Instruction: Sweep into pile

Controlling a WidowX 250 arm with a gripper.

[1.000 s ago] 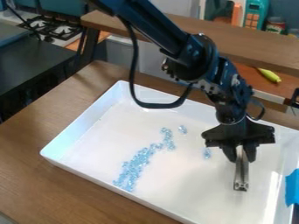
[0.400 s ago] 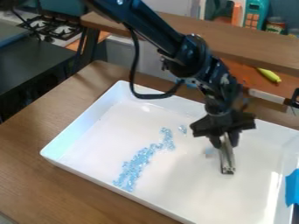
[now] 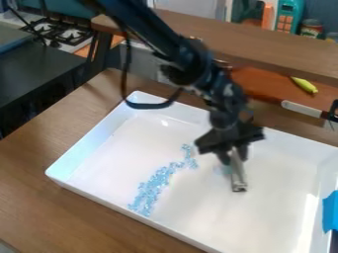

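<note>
Where the wooden tabletop [image 3: 29, 197] spreads below and around the jaws, it carries a white rectangular tray [image 3: 277, 217], whose floor lies beneath them. The black robot arm [image 3: 188, 62] slants down to the jaws from the view's upper left, a dark cable [image 3: 125, 74] looping beside it. Beyond the jaws, higher in the view, run a wooden shelf [image 3: 251, 42] and, far to their upper left, a stove [image 3: 59, 32] with black grates. The black gripper [image 3: 235, 160] hangs over the tray, right of its middle, its jaws drawn in narrow on a slim silver-grey tool [image 3: 238, 179] that points down from them; whether its tip touches the tray floor, I cannot tell. Far to the right of the jaws and lower, blue tape [image 3: 330, 212] covers part of the tray's edge. Small light-blue beads [image 3: 155, 184] lie left of the jaws and apart from them, in a crooked band that runs down and away to the left. One pale-blue blur [image 3: 220, 170] shows just beside the tool.
</note>
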